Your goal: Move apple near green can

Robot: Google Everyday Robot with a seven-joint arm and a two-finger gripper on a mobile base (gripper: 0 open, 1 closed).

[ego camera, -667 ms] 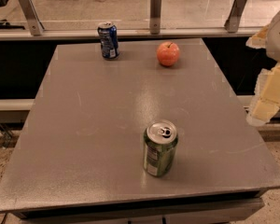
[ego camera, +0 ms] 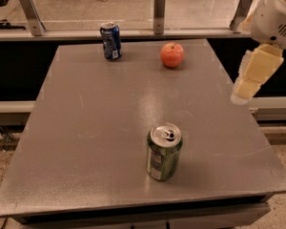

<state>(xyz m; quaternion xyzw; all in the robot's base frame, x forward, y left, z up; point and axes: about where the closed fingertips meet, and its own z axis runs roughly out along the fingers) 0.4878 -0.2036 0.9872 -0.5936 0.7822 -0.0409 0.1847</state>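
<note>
The red-orange apple (ego camera: 172,55) sits upright at the far middle-right of the grey table (ego camera: 95,128). The green can (ego camera: 164,151) with a silver top and pull tab stands near the front middle of the table, well apart from the apple. My gripper (ego camera: 250,80) hangs at the right side, over the table's right edge, to the right of the apple and nearer the camera, touching neither object. It holds nothing that I can see.
A blue can (ego camera: 111,41) stands at the far left-middle of the table, left of the apple. A glass barrier with metal posts (ego camera: 158,11) runs behind the table's far edge.
My gripper and arm have moved left and slightly up, in over the table's right edge. The apple and both cans have not moved.
</note>
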